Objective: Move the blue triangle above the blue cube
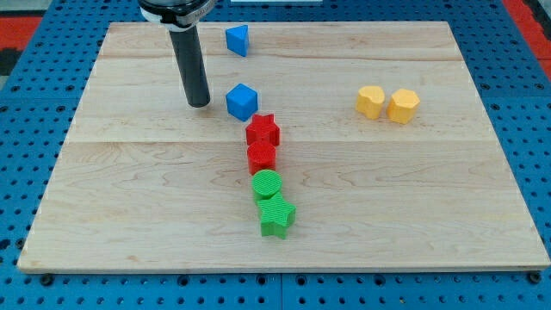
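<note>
The blue triangle [238, 40] lies near the view's top edge of the wooden board [413, 198], a little left of centre. The blue cube [242, 102] lies below it, toward the middle of the board. My tip [199, 104] rests on the board just left of the blue cube, with a small gap between them. The rod rises from there to the view's top. The tip is well below and left of the blue triangle.
A red star [263, 132] and a red block [262, 157] sit in a column under the blue cube, then a green cylinder [267, 184] and a green star [276, 215]. Two yellow blocks [371, 101] [403, 105] sit at the right.
</note>
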`<move>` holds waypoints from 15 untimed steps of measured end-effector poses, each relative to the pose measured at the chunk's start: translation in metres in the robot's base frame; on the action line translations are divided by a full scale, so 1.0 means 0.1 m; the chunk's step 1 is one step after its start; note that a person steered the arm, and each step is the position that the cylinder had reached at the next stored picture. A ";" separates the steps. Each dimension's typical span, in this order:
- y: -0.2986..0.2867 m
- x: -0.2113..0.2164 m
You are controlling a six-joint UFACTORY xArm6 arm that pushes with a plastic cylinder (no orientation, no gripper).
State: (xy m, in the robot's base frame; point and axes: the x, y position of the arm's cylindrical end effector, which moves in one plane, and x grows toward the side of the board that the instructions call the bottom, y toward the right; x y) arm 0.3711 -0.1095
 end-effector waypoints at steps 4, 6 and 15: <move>-0.38 -0.57; -0.06 -1.42; 1.21 -0.87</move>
State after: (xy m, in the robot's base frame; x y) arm 0.2838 0.0117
